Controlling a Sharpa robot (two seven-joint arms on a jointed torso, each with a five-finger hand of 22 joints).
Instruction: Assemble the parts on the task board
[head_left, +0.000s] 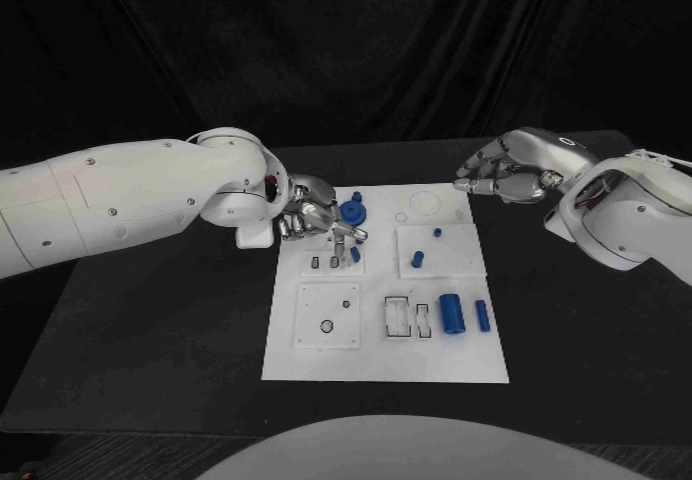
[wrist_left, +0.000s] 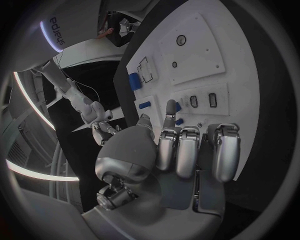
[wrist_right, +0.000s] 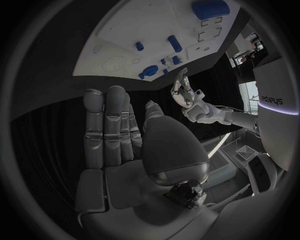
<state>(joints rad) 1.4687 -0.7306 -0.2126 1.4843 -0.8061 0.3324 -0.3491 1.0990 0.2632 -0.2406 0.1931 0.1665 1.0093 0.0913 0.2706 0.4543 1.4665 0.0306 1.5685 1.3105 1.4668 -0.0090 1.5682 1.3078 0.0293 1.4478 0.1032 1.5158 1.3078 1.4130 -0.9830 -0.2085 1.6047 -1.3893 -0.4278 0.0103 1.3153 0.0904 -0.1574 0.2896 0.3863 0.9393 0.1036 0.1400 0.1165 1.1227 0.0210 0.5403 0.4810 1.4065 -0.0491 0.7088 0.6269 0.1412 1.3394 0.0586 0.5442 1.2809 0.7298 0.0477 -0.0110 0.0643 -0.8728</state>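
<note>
The white task board (head_left: 325, 350) lies mid-table. My left hand (head_left: 309, 215) hovers over its far left corner, fingers apart and holding nothing I can see; one fingertip (wrist_left: 170, 106) points down beside a small blue part (head_left: 355, 254) next to two narrow slots (head_left: 325, 262). A blue gear-like part (head_left: 351, 213) sits right by the fingers. Two short blue pegs (head_left: 437, 234) (head_left: 418, 259) stand mid-board. A large blue cylinder (head_left: 451, 313) and a slimmer one (head_left: 482, 316) lie near the right edge. My right hand (head_left: 505, 170) hangs empty above the table beyond the board's far right corner.
A square plate with small holes (head_left: 327, 315) lies at the board's near left, and two rectangular recesses (head_left: 407, 317) at its near middle. A round recess (head_left: 426, 206) lies at the far right. Black table (head_left: 159, 340) surrounds the board on all sides.
</note>
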